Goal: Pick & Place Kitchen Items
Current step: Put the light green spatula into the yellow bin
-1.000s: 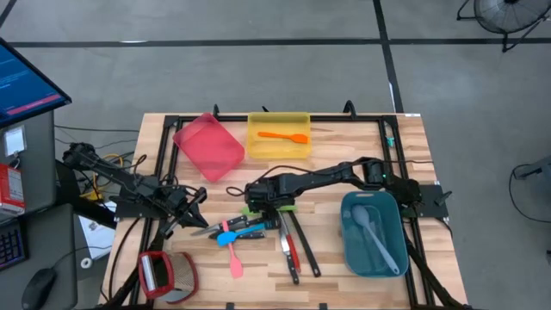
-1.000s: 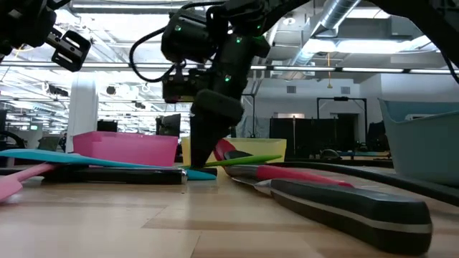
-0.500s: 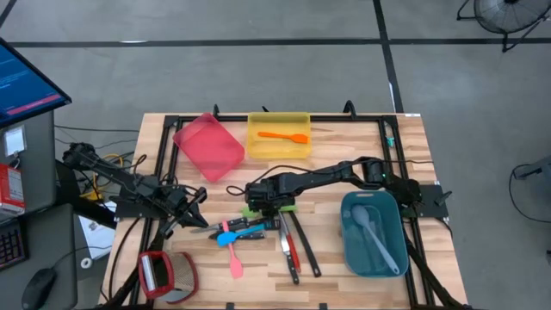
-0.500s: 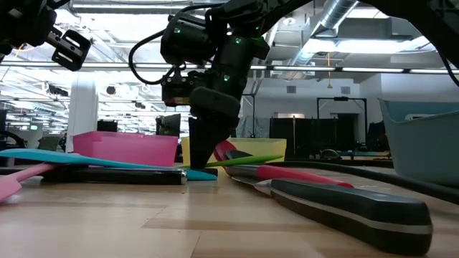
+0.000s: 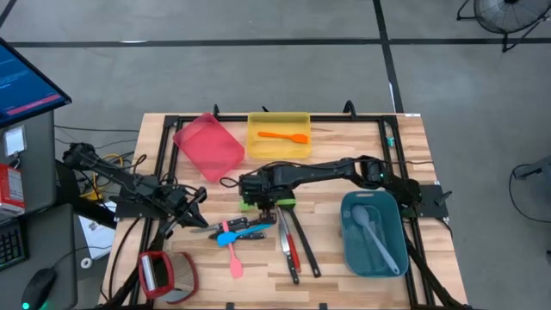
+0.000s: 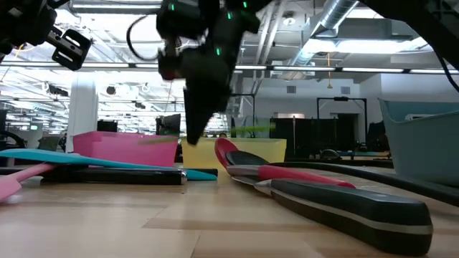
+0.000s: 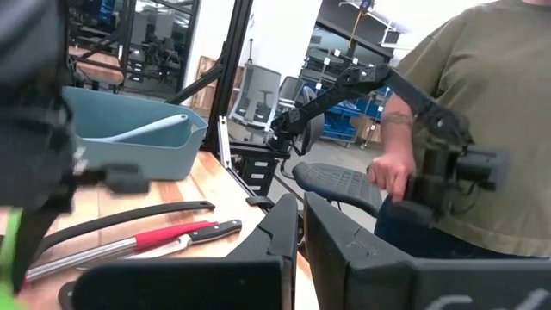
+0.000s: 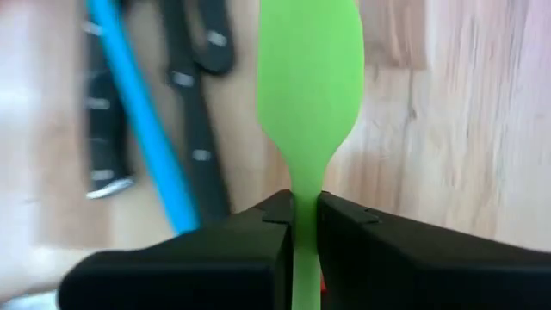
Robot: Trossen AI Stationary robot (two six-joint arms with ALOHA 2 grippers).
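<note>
The right end effector (image 8: pixel 294 226) gripped a green spatula (image 8: pixel 310 95) just in front of the yellow bin (image 5: pixel 278 135). The left end effector (image 7: pixel 300 226) hung clenched and empty above the table (image 5: pixel 344 164).

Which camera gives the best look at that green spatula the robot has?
The right wrist view: the flat green plastic spatula fills it, pinched at its handle. The high view shows a sliver; the low view a blurred streak; the left wrist view an edge.

Three bins (image 5: pixel 279 135) — four spatulas (image 5: pixel 283 136), two arms
</note>
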